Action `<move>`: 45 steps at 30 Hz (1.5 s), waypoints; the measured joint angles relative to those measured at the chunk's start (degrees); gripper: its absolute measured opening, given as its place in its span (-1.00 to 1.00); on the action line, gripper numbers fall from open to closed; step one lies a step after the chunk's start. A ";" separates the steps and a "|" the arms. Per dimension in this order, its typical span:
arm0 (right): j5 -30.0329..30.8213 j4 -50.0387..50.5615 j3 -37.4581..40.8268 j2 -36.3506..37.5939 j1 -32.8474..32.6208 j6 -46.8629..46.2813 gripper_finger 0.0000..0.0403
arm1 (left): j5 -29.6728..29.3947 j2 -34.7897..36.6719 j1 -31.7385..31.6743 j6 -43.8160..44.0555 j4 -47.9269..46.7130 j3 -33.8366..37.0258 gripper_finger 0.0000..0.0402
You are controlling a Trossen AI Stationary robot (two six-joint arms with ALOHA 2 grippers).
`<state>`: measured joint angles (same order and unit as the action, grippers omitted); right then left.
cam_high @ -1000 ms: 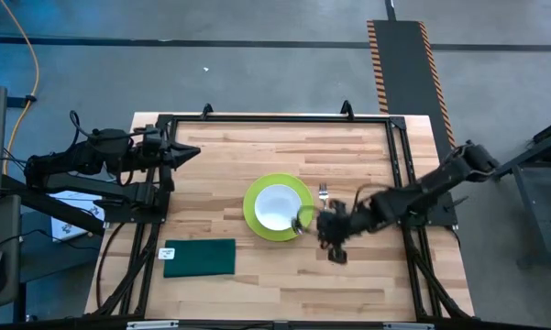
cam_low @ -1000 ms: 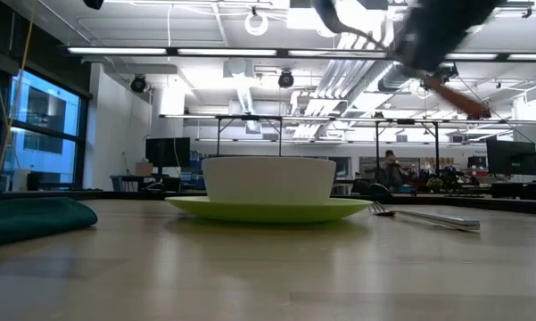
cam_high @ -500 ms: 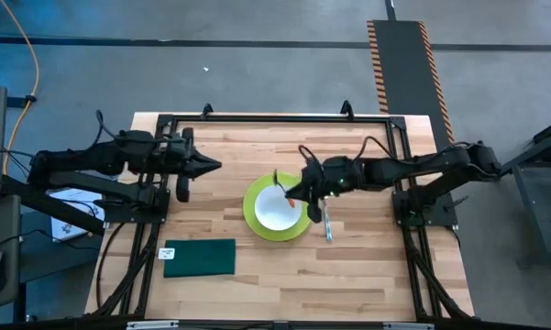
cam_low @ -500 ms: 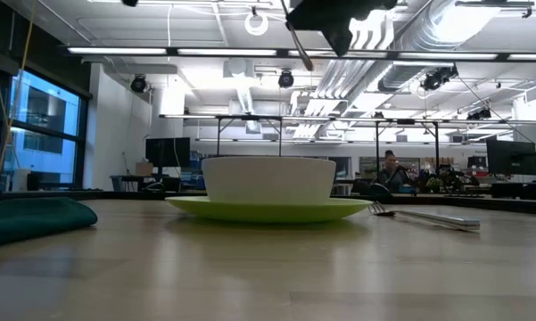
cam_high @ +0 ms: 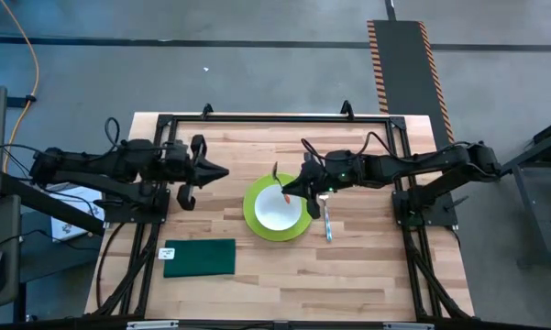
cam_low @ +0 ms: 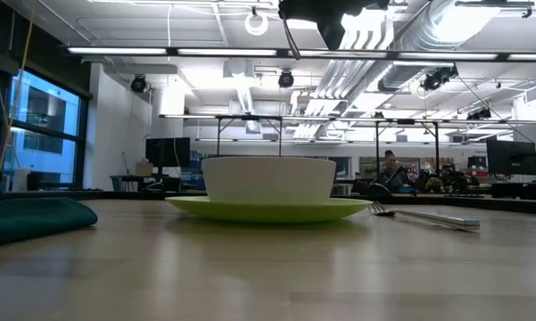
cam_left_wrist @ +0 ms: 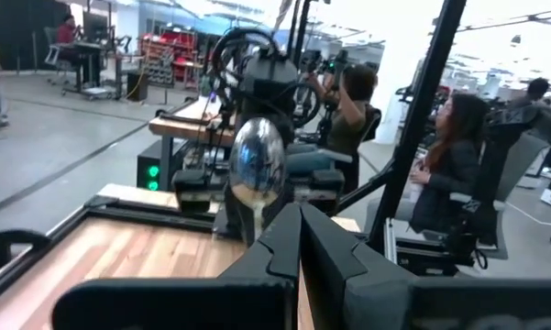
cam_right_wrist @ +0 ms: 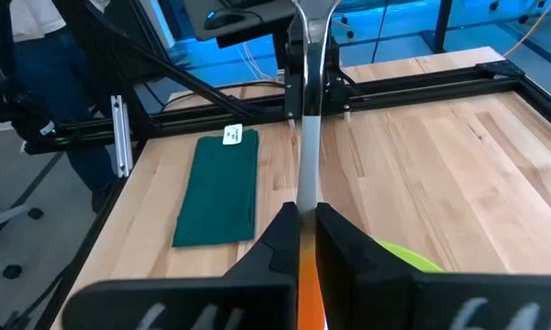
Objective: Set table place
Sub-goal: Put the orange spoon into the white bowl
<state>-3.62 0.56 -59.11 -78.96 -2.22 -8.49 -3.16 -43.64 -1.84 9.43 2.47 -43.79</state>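
Observation:
A white bowl (cam_high: pixel 277 208) stands on a green plate (cam_high: pixel 298 225) at the middle of the wooden table (cam_high: pixel 367 266). A fork (cam_high: pixel 327 218) lies flat on the table just right of the plate. My right gripper (cam_high: pixel 291 186) hangs above the plate's far edge, shut on a spoon (cam_high: pixel 277 172) with an orange handle. The spoon's shiny bowl (cam_left_wrist: pixel 257 163) points up. My left gripper (cam_high: pixel 213 171) is shut and empty, left of the plate and clear of the tabletop. In the low view my right gripper (cam_low: pixel 325 13) is high above the bowl (cam_low: pixel 268 180). My right gripper pinches the spoon's handle between its two fingers; the orange part (cam_right_wrist: pixel 307 275) sticks out below them and the metal shaft (cam_right_wrist: pixel 307 174) runs on past the fingertips. The fingers come from the table's right and cross the spoon. The spoon is lifted clear above the bowl.
A folded dark green cloth (cam_high: pixel 199 258) lies flat near the table's front left. A black metal frame (cam_high: pixel 275 119) edges the table. People and workstations show in the room behind. Bare wood lies in front of and behind the plate.
My right gripper has carried the spoon from the table's right of the plate, near the fork, up and leftward to above the plate's far edge, turning to point left. My left gripper has moved toward the table's right, nearer the plate. Plate, bowl and fork have stayed put.

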 joint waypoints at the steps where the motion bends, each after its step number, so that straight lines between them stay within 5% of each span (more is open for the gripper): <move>1: 0.00 -0.02 0.00 0.00 0.00 0.00 -1.00 | -0.15 -0.02 0.25 -0.01 -0.17 0.08 -1.00; 14: -0.31 0.02 0.00 0.00 0.17 -1.47 -1.00 | -0.30 0.00 0.37 0.02 0.57 0.08 -1.00; 17: -4.90 0.66 -0.30 0.00 1.23 -4.69 -1.00 | -0.30 0.08 0.37 0.00 1.55 0.08 -1.00; 23: -7.46 25.27 -10.05 -2.99 1.60 -3.23 -1.00 | -0.30 0.39 0.37 0.00 1.56 0.06 -1.00; 31: -8.33 58.38 -25.75 -15.73 1.60 -0.47 -1.00 | -1.36 0.38 0.37 0.51 0.77 0.06 -1.00; 45: -10.81 68.69 -28.24 -28.81 1.85 1.03 -1.00 | -3.90 5.08 0.37 -0.06 0.37 0.04 -1.00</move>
<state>-14.42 69.25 -87.35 -107.77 -0.37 -7.47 -7.06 -38.55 -1.48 9.37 2.83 -43.75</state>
